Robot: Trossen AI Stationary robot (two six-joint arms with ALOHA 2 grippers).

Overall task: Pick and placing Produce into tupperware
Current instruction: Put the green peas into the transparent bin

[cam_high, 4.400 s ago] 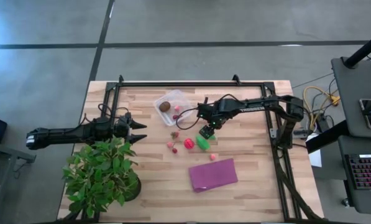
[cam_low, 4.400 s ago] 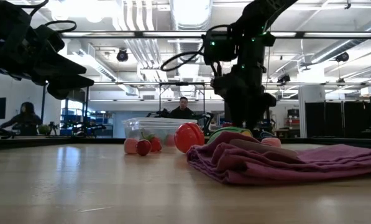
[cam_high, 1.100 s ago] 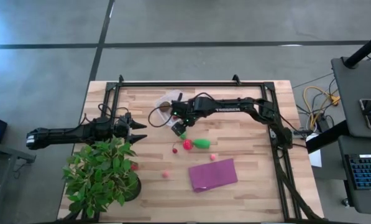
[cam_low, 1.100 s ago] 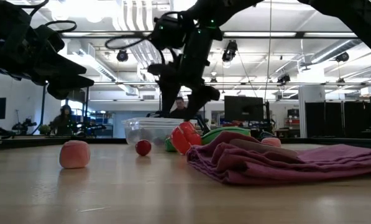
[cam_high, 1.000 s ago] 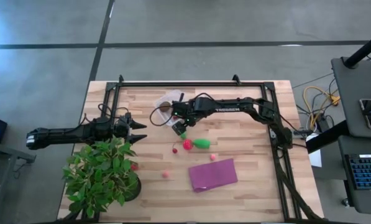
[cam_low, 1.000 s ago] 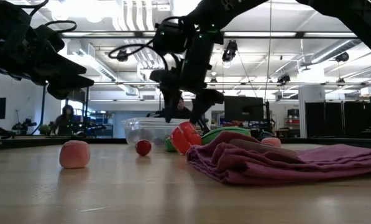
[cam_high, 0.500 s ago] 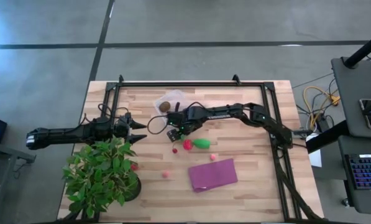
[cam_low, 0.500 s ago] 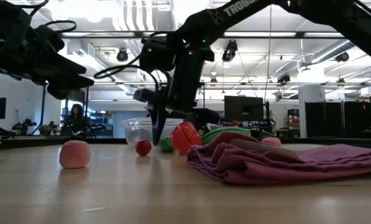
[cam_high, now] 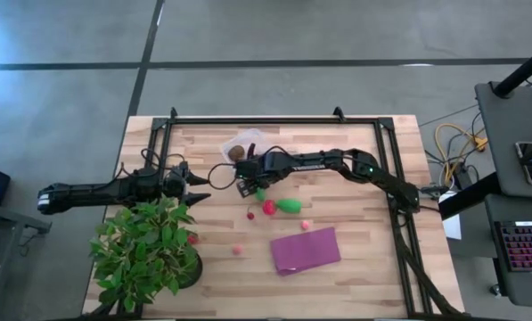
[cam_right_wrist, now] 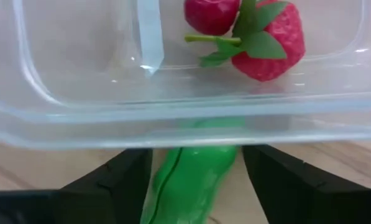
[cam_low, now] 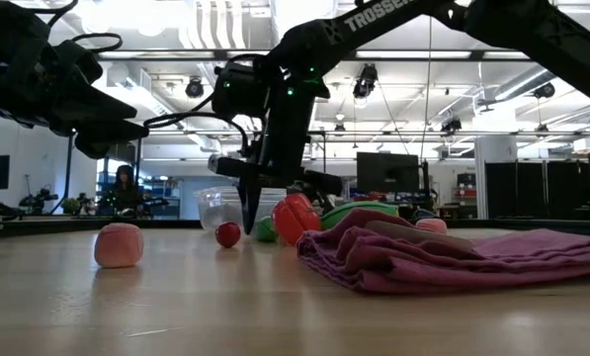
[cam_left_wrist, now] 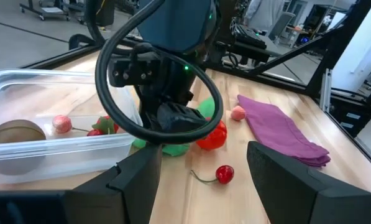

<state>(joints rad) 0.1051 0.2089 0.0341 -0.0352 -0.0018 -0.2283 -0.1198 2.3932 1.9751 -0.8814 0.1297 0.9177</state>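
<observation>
Right gripper [cam_right_wrist: 191,180] down at the table — straddling a small green oblong toy vegetable [cam_right_wrist: 188,180] that lies just outside the near wall of the clear square plastic tupperware [cam_right_wrist: 173,118]. In the right wrist view the green piece sits between the two dark fingers [cam_right_wrist: 104,186], its long axis running forward from the wrist toward the container wall, far end tucked under the rim. Fingers stand a little apart from the piece on both sides: part open, not yet gripping, nothing held.

High view: the right arm reaches far across from its side, gripper [cam_high: 250,186] at the tupperware's [cam_high: 248,143] front edge; green piece [cam_high: 260,193] right at the fingertips. Low view shows the wrist pitched steeply down, fingertips at table level beside the container.

Already inside the tupperware: a brown ball [cam_left_wrist: 14,135], a red strawberry-shaped piece [cam_right_wrist: 275,37] and a smaller pink-red round one [cam_right_wrist: 210,12].

Loose on the wood: red round fruit [cam_high: 269,207], a second green oblong piece [cam_high: 290,206], small red cherry with stem [cam_left_wrist: 224,173], two pink pieces nearer the table front.

Left gripper [cam_high: 194,185] hangs well apart near the leafy potted plant [cam_high: 150,250], fingers part open, empty — idle. Right arm is plainly the nearer one.

Judgement: the closing move turns on the container wall — the piece lies hard against it, so the lift likely needs a slight draw back first.
</observation>
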